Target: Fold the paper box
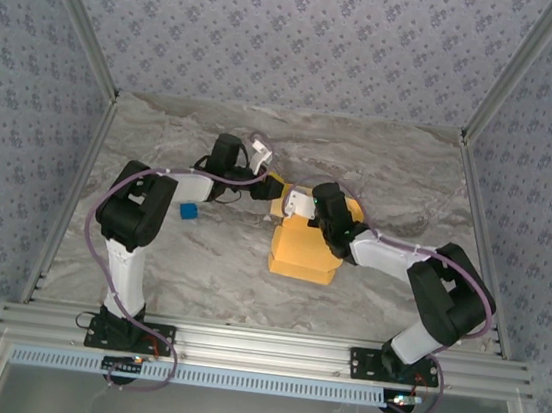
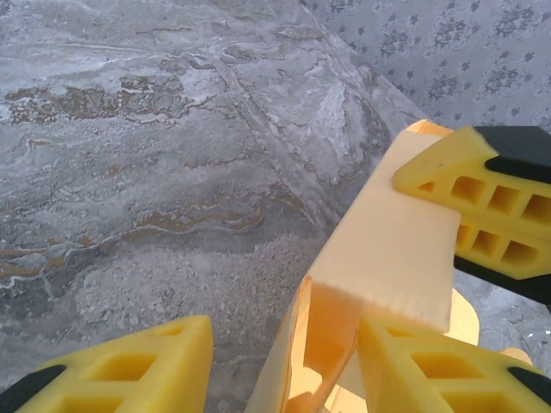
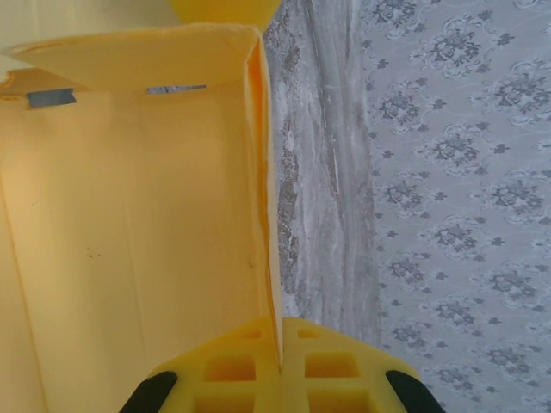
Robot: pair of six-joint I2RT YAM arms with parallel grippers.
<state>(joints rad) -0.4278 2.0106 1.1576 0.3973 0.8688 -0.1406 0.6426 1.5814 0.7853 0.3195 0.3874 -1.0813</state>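
From above, the paper box (image 1: 306,253) sits part-folded in the middle of the marble table (image 1: 198,268). The left gripper (image 1: 270,188) is at its far left corner and the right gripper (image 1: 301,208) over its far edge, with a small blue cube (image 1: 189,211) lying apart to the left. The left wrist camera shows its jaws spread, an upright box panel between them (just beside the right-hand finger). The right wrist camera shows its fingers pressed together, pinching the box's thin side wall.

The top camera looks down from above and behind the arms (image 1: 133,219) onto the whole table (image 1: 265,135). Both wrist cameras sit close against the paper box (image 1: 302,255) (all three views share it), looking past the left claw (image 2: 284,348) and right claw (image 3: 280,370) toward the wallpaper (image 3: 456,172).
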